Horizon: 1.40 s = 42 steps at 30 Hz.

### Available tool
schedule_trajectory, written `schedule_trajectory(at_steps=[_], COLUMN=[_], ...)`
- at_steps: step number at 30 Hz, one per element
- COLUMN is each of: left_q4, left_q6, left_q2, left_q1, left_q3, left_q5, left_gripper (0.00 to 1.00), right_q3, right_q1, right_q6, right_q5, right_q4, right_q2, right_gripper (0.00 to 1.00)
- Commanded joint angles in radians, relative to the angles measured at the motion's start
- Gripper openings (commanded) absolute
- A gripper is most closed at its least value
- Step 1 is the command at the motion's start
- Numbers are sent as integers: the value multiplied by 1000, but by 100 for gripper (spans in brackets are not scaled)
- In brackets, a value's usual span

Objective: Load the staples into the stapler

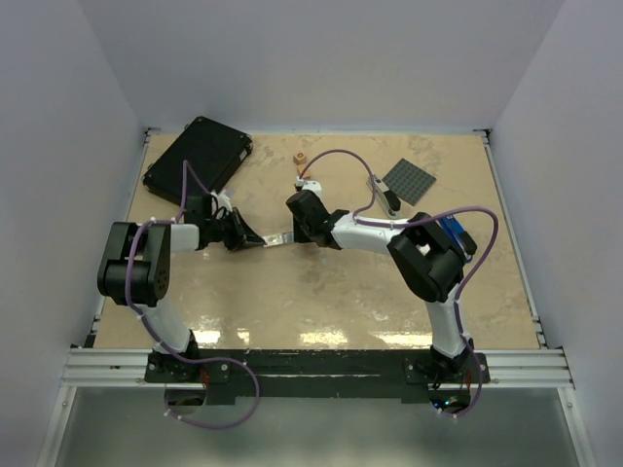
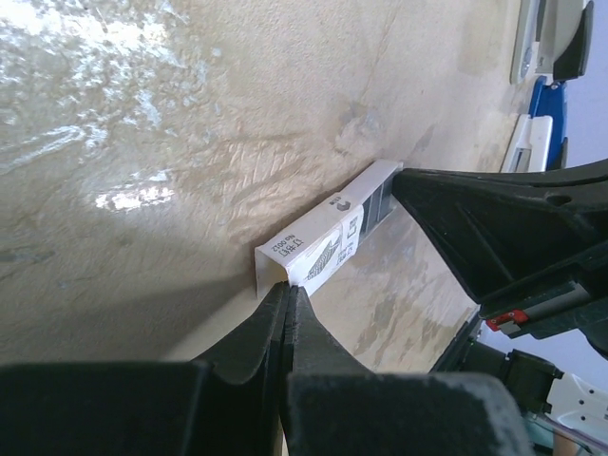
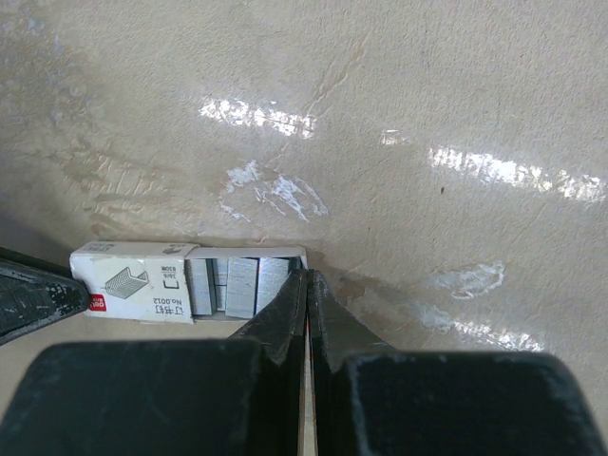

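Observation:
A small white staples box [image 1: 277, 239] is held between both grippers above the table. My left gripper [image 1: 255, 240] is shut on the end flap of its outer sleeve [image 2: 328, 242], as the left wrist view shows [image 2: 288, 290]. My right gripper [image 3: 307, 275] is shut on the end wall of the inner tray, which is slid partly out. The grey staples [image 3: 242, 285] lie in rows in the exposed tray beside the sleeve [image 3: 128, 280]. The slim silver stapler with a black top [image 1: 387, 199] lies on the table behind the right arm, apart from both grippers; it also shows in the left wrist view [image 2: 546, 38].
A black case [image 1: 200, 154] lies at the back left. A grey studded plate [image 1: 409, 180] sits at the back right. A small orange object [image 1: 300, 157] is at the back centre. A bright blue stapler [image 1: 456, 236] lies by the right arm.

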Motion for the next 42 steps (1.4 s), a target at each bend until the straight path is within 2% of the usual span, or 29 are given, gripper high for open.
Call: schedule_trajectory(at_steps=[1, 16, 21, 26, 30, 34, 36, 37, 42], left_q4=[-53, -171, -194, -193, -201, -214, -228, -233, -279], left_q6=[67, 134, 153, 156, 165, 177, 185, 190, 220], left_q2=[7, 0, -5, -20, -48, -82, -94, -108, -172], left_q1=[13, 52, 100, 100, 98, 100, 98, 100, 98], left_q3=[46, 95, 110, 110, 115, 120, 124, 126, 133], left_q5=[-11, -81, -115, -121, -152, -176, -195, -201, -248], left_gripper=[0, 0, 1, 17, 36, 47, 53, 55, 70], right_q3=[27, 14, 11, 10, 10, 10, 13, 11, -1], right_q1=[-15, -42, -45, -45, -45, -43, -45, -45, -109], right_q6=[-25, -49, -49, -55, -63, -72, -80, -84, -153], right_q5=[52, 57, 54, 52, 54, 58, 65, 65, 51], right_q4=[-38, -54, -52, -46, -43, -43, -48, -49, -66], right_q2=[-46, -61, -63, -79, -102, -136, -151, -167, -234], right_gripper=[0, 0, 0, 11, 18, 25, 30, 36, 48])
